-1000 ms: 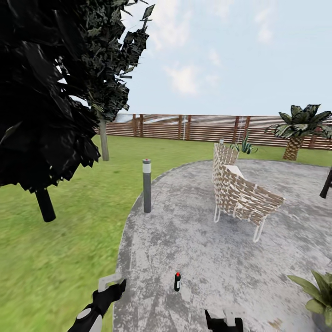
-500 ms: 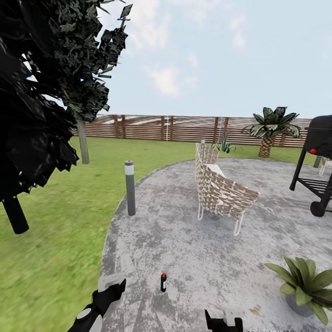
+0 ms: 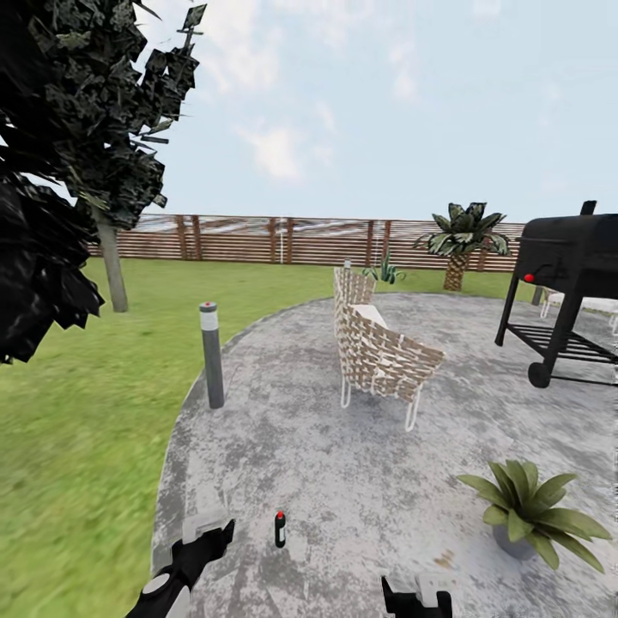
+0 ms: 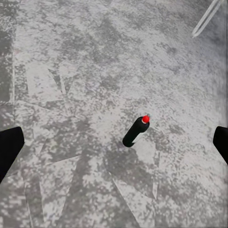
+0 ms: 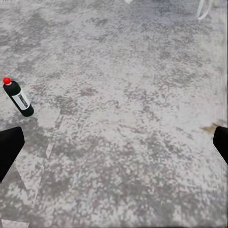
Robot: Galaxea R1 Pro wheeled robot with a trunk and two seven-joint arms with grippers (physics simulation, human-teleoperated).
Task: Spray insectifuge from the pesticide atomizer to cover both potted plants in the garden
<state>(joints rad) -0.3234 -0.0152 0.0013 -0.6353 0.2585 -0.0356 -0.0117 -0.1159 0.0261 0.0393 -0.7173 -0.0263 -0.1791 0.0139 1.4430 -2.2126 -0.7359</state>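
Note:
The pesticide atomizer (image 3: 280,530), a slender dark bottle with a red cap, stands upright on the grey round paving (image 3: 343,481) of the garden. It is between my two arms and a little ahead of them. My left gripper (image 3: 210,534) is open just left of it, with nothing between its fingers. The left wrist view has the atomizer (image 4: 136,131) ahead of the wide-apart fingers (image 4: 9,149). My right gripper (image 3: 416,597) is open at the lower edge, and its wrist view has the atomizer (image 5: 19,99), white label showing, off to one side. One potted plant (image 3: 525,508) sits on the paving to my right.
A woven chair (image 3: 378,354) stands mid-paving, a black grill (image 3: 571,283) at the right, a grey bollard light (image 3: 211,354) at the paving's left edge. Lawn (image 3: 77,446) and dark trees (image 3: 51,172) lie left. A spiky plant (image 3: 386,271), a palm (image 3: 462,240) and the slatted fence (image 3: 275,240) are behind.
The camera has turned right, so everything slid left in the head view. The grill came into sight and the potted plant shows fully. Both arms hold the same pose.

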